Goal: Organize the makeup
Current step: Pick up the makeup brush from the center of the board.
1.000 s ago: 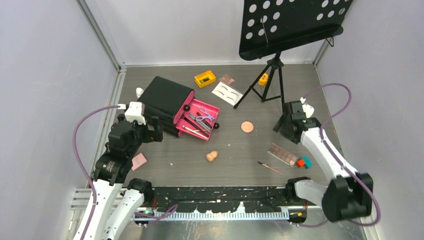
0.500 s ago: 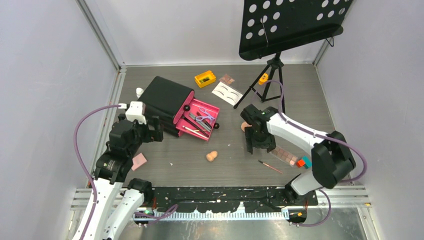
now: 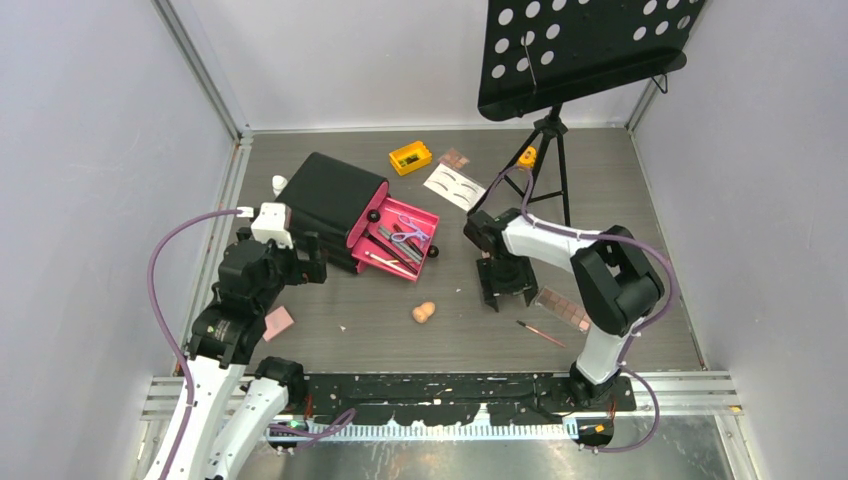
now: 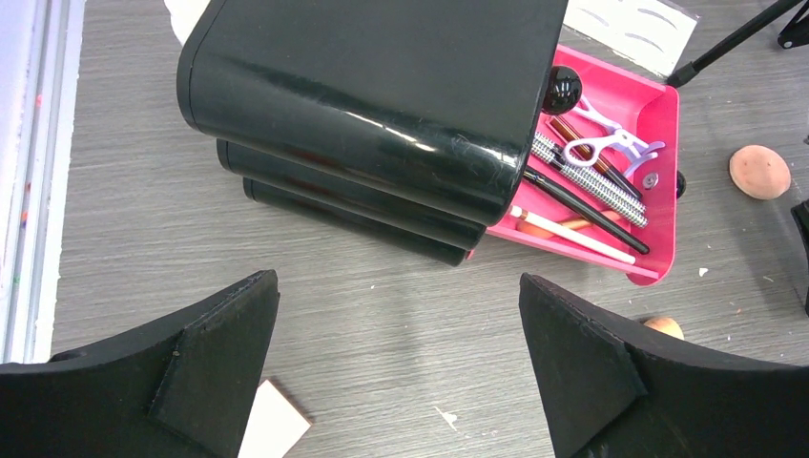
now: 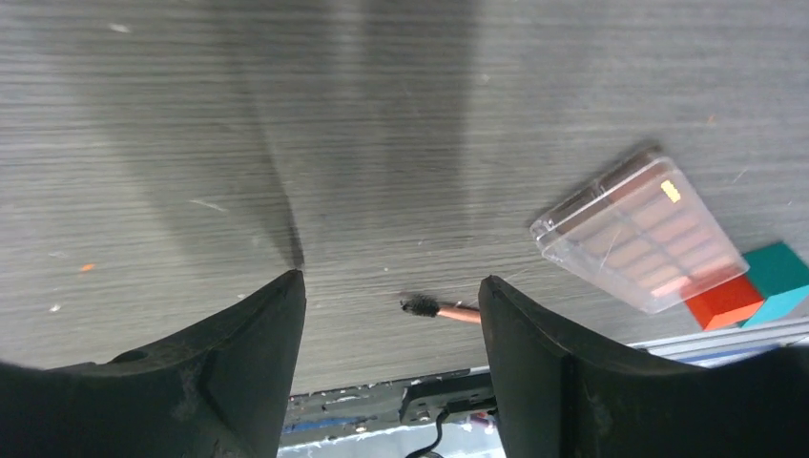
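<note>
My right gripper (image 3: pixel 503 290) is open and empty, low over the table's middle. In the right wrist view its jaws (image 5: pixel 391 324) frame the bristle tip of a thin brush (image 5: pixel 426 307), with a brown palette (image 5: pixel 639 234) and red (image 5: pixel 725 303) and teal (image 5: pixel 777 281) blocks to the right. The brush (image 3: pixel 540 335) and palette (image 3: pixel 563 308) lie just right of it. My left gripper (image 3: pixel 308 265) is open and empty (image 4: pixel 401 363), near the pink drawer (image 4: pixel 658 143) holding lilac scissors (image 4: pixel 611 148) and brushes. A peach sponge (image 3: pixel 424 312) lies between the arms.
The black chest (image 3: pixel 330 198) stands at left with a white bottle (image 3: pixel 279 184) behind it. A pink square (image 3: pixel 277 322) lies near my left arm. A yellow block (image 3: pixel 410 157), small palette (image 3: pixel 455 158) and eyebrow card (image 3: pixel 453 187) lie at the back. The music stand's tripod (image 3: pixel 545 160) is behind the right arm.
My right arm has swung from the right side to the table's middle, and its gripper now covers the round peach sponge in the top view. The left arm has not moved.
</note>
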Tool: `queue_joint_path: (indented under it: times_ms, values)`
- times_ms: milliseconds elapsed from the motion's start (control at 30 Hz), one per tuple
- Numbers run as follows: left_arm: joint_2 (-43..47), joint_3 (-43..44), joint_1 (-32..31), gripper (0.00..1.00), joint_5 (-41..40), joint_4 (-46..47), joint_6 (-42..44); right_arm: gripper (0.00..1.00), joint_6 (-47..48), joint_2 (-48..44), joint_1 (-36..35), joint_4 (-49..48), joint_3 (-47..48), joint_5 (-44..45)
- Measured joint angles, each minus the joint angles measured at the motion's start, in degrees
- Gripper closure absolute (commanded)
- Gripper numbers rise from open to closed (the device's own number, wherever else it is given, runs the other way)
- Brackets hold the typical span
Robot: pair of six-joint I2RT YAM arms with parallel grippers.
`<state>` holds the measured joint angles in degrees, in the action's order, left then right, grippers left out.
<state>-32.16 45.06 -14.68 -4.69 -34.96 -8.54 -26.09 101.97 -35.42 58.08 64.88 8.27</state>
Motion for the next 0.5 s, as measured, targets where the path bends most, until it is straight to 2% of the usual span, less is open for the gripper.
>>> queue_joint_path:
  times_ms: [100,300,500]
  values:
    - [0.0,0.0,0.0,0.0,0.0,0.0,0.0,0.26,-4.3,-3.1,-0.5,-1.8,-4.4,2.1]
    - [0.0,0.0,0.0,0.0,0.3,0.0,0.0,0.26,-10.3,-17.1,-0.6,-3.3,-11.0,6.9]
    - [0.0,0.0,0.0,0.0,0.3,0.0,0.0,0.26,-15.9,-16.7,-0.7,-6.6,-17.6,7.3]
